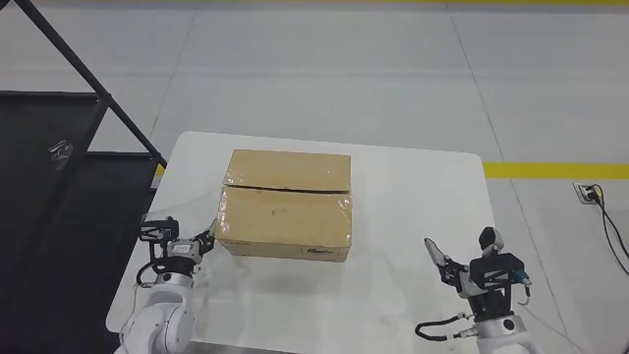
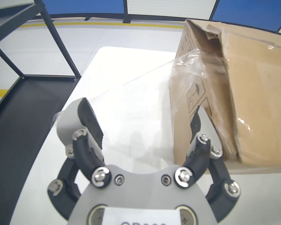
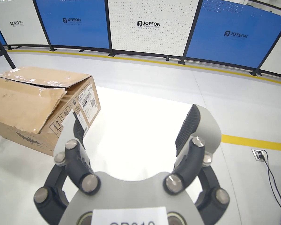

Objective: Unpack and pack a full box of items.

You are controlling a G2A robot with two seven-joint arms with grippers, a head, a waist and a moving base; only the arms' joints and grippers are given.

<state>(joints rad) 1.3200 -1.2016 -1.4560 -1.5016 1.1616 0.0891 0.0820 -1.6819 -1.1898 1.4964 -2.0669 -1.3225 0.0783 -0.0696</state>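
Observation:
A brown cardboard box (image 1: 286,205) sits on the white table (image 1: 413,256), its top flaps folded down with a seam across the middle. Torn clear tape hangs from the box (image 2: 248,83) end nearest my left gripper (image 2: 140,118). That gripper (image 1: 180,241) stands open just off the box's left end, one finger close to the cardboard, nothing held. My right gripper (image 3: 135,122) is open and empty near the table's front right (image 1: 460,251), well apart from the box (image 3: 37,104).
A black metal shelf frame (image 1: 59,157) stands against the table's left side, its tray (image 2: 25,108) close to my left arm. Bare tabletop lies between the box and my right gripper. A cable and floor socket (image 1: 588,194) lie right of the table.

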